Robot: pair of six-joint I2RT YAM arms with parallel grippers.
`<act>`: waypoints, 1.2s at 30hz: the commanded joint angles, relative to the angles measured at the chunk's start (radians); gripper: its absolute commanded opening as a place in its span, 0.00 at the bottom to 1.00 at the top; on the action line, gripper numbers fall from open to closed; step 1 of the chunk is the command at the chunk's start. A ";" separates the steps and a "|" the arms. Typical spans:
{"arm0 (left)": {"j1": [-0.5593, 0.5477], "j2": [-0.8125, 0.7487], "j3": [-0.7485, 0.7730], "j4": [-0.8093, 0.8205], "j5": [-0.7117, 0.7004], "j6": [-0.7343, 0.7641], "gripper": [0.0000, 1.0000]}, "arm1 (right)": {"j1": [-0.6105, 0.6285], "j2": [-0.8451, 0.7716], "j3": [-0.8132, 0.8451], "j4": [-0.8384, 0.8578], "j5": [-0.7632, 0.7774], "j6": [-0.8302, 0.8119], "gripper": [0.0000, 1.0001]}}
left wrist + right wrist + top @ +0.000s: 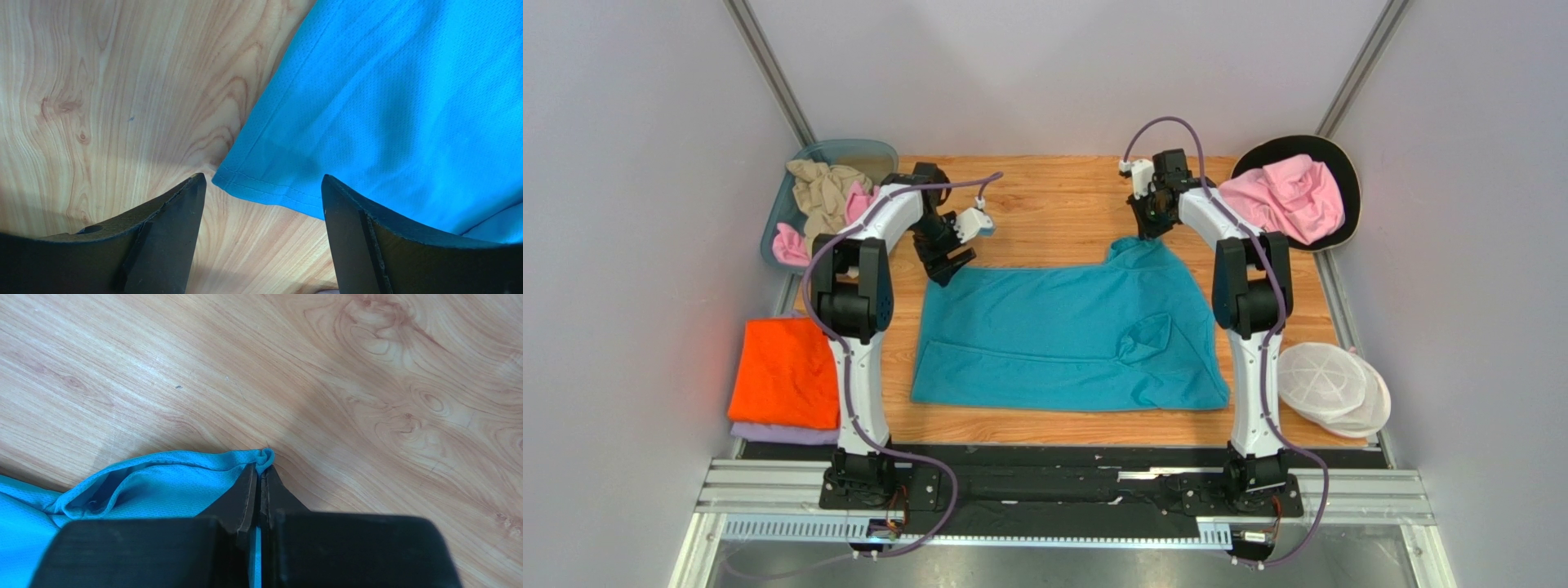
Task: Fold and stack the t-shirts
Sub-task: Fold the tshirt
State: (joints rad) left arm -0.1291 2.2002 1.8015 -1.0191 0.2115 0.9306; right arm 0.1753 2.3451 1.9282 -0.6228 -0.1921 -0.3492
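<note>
Teal t-shirt (1075,337) lying spread on wooden table (1051,196) | right gripper (261,471) pinching far-right corner | left gripper (263,179) hanging wide over far-left corner | advising: be straddling hem fully before closing.

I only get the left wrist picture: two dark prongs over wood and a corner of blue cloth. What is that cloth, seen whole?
Observer: From above, it's a teal t-shirt spread on the table. The left hand is at its far left corner.
Operator: Is the other arm doing anything?
Observer: Yes. The right hand is shut on the shirt's far right corner and pinches the cloth.
Operator: Any other shirts?
Observer: An orange one lies folded on a lavender one, beside the left arm.
</note>
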 commanded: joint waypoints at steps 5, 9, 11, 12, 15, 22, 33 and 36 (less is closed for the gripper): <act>0.029 0.047 0.121 -0.110 0.065 0.062 0.76 | 0.003 -0.029 -0.048 -0.041 0.028 -0.022 0.00; 0.034 0.073 0.153 -0.136 0.055 0.073 0.76 | 0.004 -0.029 -0.057 -0.040 0.031 -0.024 0.00; 0.034 0.087 0.160 -0.145 0.057 0.076 0.75 | 0.006 -0.032 -0.063 -0.035 0.031 -0.024 0.00; 0.034 0.090 0.167 -0.153 0.055 0.077 0.74 | 0.009 -0.033 -0.067 -0.035 0.031 -0.024 0.00; 0.034 0.104 0.170 -0.160 0.057 0.083 0.73 | 0.009 -0.036 -0.074 -0.031 0.031 -0.024 0.00; 0.036 0.144 0.206 -0.176 0.058 0.082 0.66 | 0.013 -0.043 -0.084 -0.031 0.029 -0.027 0.00; 0.036 0.177 0.248 -0.193 0.066 0.068 0.35 | 0.016 -0.049 -0.083 -0.038 0.042 -0.037 0.00; 0.036 0.181 0.246 -0.196 0.068 0.066 0.26 | 0.016 -0.049 -0.087 -0.040 0.043 -0.036 0.00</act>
State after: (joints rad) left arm -0.0994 2.3592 2.0235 -1.1870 0.2394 0.9890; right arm 0.1848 2.3058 1.8648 -0.6071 -0.1688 -0.3672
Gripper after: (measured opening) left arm 0.310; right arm 0.013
